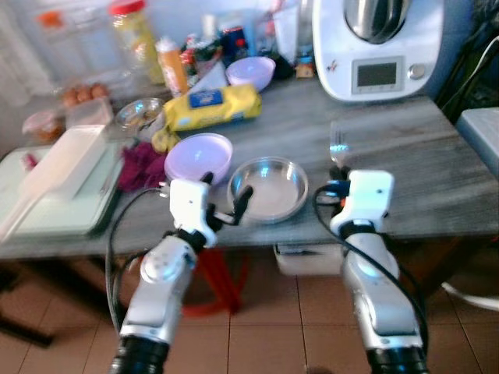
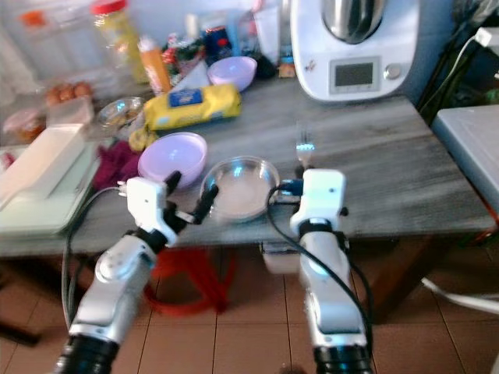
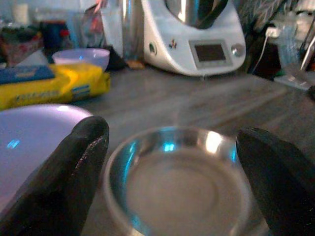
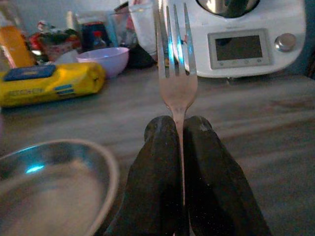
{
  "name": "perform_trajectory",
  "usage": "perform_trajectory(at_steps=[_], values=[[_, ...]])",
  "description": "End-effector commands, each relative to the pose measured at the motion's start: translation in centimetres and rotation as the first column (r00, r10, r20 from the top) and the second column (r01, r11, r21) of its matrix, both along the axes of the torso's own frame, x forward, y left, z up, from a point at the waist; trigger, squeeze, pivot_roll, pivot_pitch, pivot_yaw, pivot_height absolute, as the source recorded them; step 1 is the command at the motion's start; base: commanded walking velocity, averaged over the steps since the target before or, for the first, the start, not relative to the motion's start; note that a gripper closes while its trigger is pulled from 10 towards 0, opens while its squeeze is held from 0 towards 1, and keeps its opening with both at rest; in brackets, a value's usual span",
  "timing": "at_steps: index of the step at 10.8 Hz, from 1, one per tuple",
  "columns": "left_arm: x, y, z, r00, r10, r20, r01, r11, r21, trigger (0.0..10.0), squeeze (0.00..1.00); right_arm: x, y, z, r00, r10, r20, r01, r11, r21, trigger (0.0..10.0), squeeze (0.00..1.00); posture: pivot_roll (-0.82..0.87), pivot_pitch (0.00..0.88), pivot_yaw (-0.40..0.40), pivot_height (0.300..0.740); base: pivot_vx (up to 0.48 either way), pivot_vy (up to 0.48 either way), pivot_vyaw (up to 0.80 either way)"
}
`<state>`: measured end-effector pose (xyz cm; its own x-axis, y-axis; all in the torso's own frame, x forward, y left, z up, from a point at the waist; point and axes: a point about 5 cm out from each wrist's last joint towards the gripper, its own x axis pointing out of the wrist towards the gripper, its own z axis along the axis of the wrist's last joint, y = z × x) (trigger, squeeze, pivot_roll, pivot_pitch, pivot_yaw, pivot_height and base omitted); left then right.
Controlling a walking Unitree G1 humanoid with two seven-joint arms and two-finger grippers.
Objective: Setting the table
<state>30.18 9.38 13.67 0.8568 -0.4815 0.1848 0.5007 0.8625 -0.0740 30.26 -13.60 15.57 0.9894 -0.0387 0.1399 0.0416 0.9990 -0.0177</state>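
Just ahead of the left pincer [image 1: 226, 196], whose fingers stand apart, a steel plate [image 1: 267, 188] already sits on the table [image 1: 421, 156], a lilac bowl [image 1: 199, 157] touching its far-left side. Beside the plate, the right pincer [image 1: 337, 189] is clamped on a fork [image 1: 337, 146].

Between the left wrist's spread fingers [image 3: 74, 172] lies the empty plate.

Along the right wrist, the fork's tines point forward; laying it down remains, and likely more settings.

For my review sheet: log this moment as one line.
right gripper: shut on fork, beside steel plate | left gripper: open at plate's near rim | stage: fork not yet placed
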Motion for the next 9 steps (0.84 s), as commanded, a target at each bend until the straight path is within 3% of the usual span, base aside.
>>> perform_trajectory(at_steps=[1, 5, 9], values=[[-0.3, 0.6, -0.3, 1.0, 0.018, -0.009, -0.018, 1.0, 0.009, 10.0, 0.0, 0.0, 0.1, 0.1, 1.0, 0.011, 0.005, -0.011, 1.0, -0.001, 10.0, 0.0, -0.19, 0.077, 0.116, 0.74, 0.0, 0.0, 0.0], [-1.7, 2.0, -1.2, 0.999, 0.022, -0.03, -0.021, 0.999, 0.049, 10.0, 0.0, -0.2, -0.7, 0.3, 0.999, -0.044, 0.019, 0.044, 0.999, -0.006, 10.0, 0.0, -0.19, 0.082, 0.119, 0.74, 0.0, 0.0, 0.0], [-2.9, 3.1, -2.5, 0.997, -0.01, -0.071, 0.018, 0.994, 0.107, 10.0, 0.0, -0.8, -4.3, 0.0, 0.972, -0.232, -0.041, 0.228, 0.97, -0.085, 10.0, 0.0, -0.2, 0.11, 0.125, 0.74, 0.0, 0.0, 0.0]])
